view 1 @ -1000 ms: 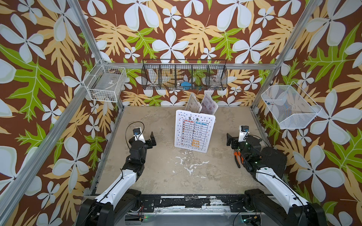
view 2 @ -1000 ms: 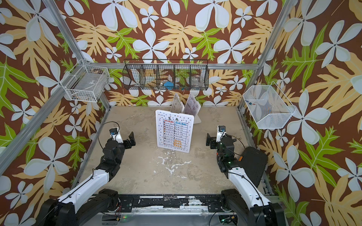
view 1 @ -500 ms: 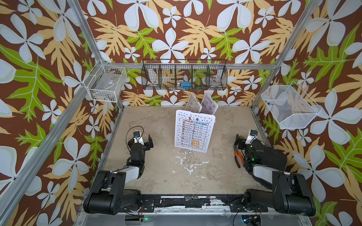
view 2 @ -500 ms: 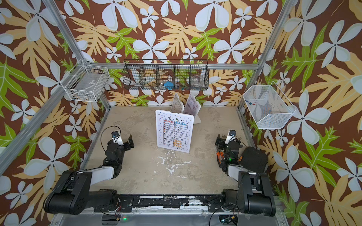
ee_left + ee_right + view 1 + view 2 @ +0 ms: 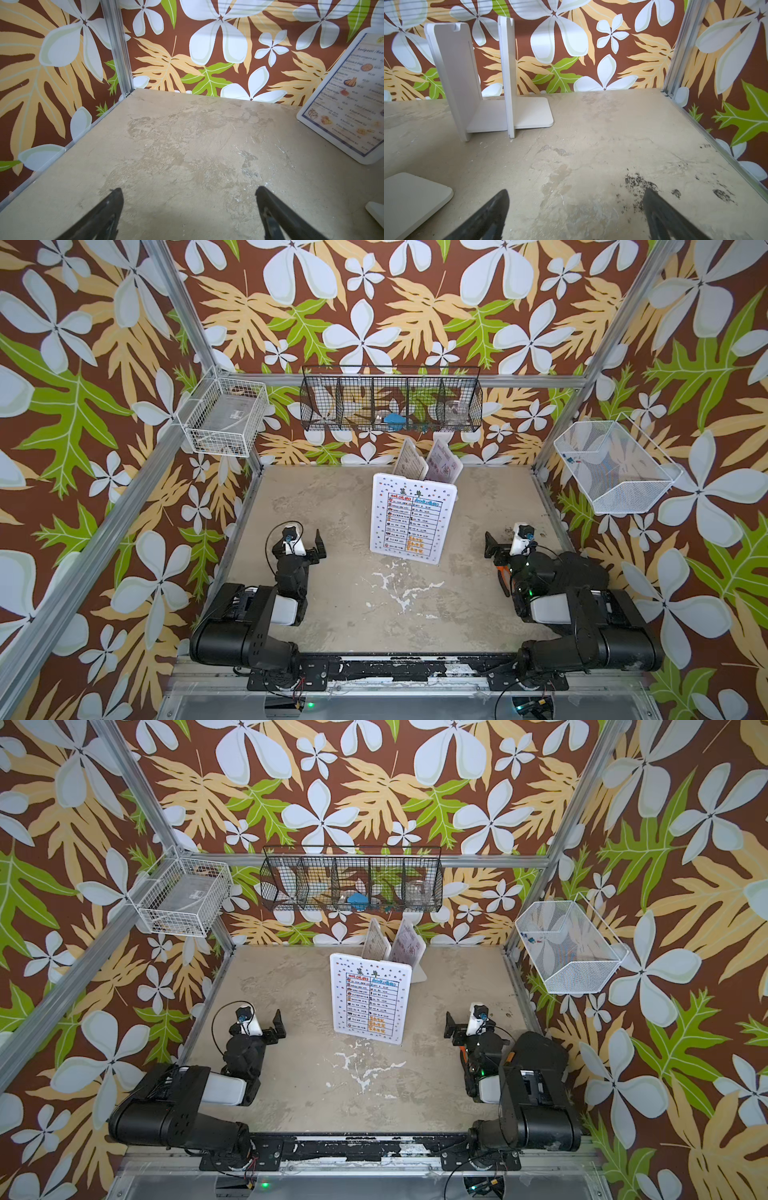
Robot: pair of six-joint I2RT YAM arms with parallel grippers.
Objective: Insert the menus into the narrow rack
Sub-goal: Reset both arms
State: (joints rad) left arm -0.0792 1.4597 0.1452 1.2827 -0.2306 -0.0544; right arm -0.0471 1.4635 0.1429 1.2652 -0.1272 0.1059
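A black wire basket [image 5: 390,400] is being hung on the flowered back wall [image 5: 374,302], a blue thing [image 5: 394,419] being held inside it. A white wire basket [image 5: 222,418] is being carried by the left frame rail [image 5: 124,506], a white mesh basket [image 5: 615,466] by the right. The desk [image 5: 316,497] is being marked by white scratches [image 5: 405,594] and black specks [image 5: 640,181].
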